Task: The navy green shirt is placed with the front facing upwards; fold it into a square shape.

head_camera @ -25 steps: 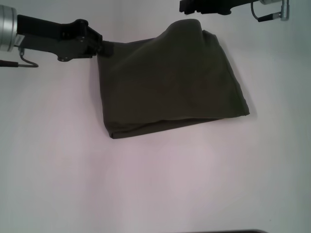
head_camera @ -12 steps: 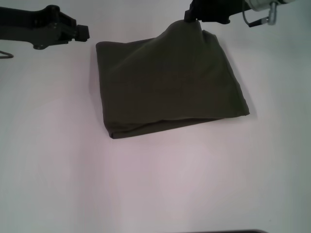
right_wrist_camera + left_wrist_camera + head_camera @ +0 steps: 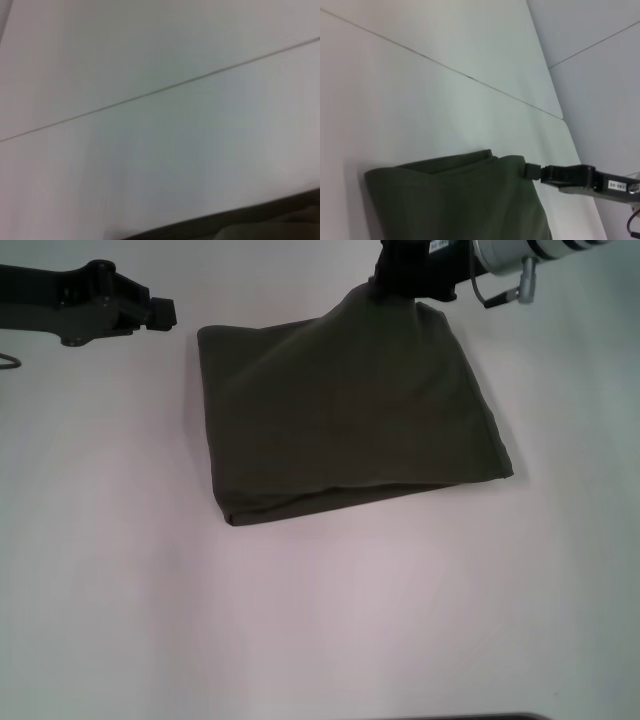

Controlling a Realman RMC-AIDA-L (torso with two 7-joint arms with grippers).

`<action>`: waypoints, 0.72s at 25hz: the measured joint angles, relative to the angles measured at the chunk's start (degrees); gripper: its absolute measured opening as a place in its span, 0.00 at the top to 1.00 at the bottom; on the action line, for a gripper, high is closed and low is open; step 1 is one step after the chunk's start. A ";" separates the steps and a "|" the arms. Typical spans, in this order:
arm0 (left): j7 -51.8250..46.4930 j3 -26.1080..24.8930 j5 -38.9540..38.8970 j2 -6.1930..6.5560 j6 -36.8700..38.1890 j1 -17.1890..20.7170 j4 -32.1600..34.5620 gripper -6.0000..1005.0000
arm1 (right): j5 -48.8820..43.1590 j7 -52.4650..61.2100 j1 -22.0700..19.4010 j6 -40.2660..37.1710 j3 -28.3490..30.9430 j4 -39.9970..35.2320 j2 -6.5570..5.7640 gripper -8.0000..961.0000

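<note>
Head view: dark olive green shirt (image 3: 345,410) lies folded in rough square on white table (image 3: 330,620), far right corner lifted into peak. Right gripper (image 3: 388,285) pinches that peak. Left gripper (image 3: 168,311) just beside far left corner, apart from cloth; fingers cannot tell.

Left wrist view: shirt (image 3: 460,200) on table, right gripper (image 3: 532,171) clamped on its corner.

Right wrist view: bare table (image 3: 160,125), dark shirt edge (image 3: 280,220).

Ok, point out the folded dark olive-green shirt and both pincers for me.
Folded dark olive-green cotton shirt (image 3: 345,415), head view: middle of the top layer.
Left pincer (image 3: 165,312), head view: black tip, beside the shirt's far left corner.
Right pincer (image 3: 395,282), head view: tip at the shirt's raised far edge.
</note>
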 joint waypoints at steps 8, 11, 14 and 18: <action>0.24 0.01 -0.03 -0.40 0.11 -0.72 0.00 0.94 | 0.00 0.82 -0.77 4.19 -1.85 2.00 0.22 0.98; 0.25 0.00 -0.04 -0.49 0.12 -0.75 0.00 0.94 | 0.00 0.55 -0.85 5.71 -2.07 2.36 0.69 0.98; 0.23 0.01 -0.06 -0.49 0.17 -0.69 0.00 0.94 | 0.00 0.45 -0.85 7.07 -2.95 2.50 1.34 0.98; 0.23 0.01 -0.08 -0.56 0.17 -0.57 0.00 0.94 | 0.00 0.76 -0.84 8.43 -4.70 2.82 2.01 0.98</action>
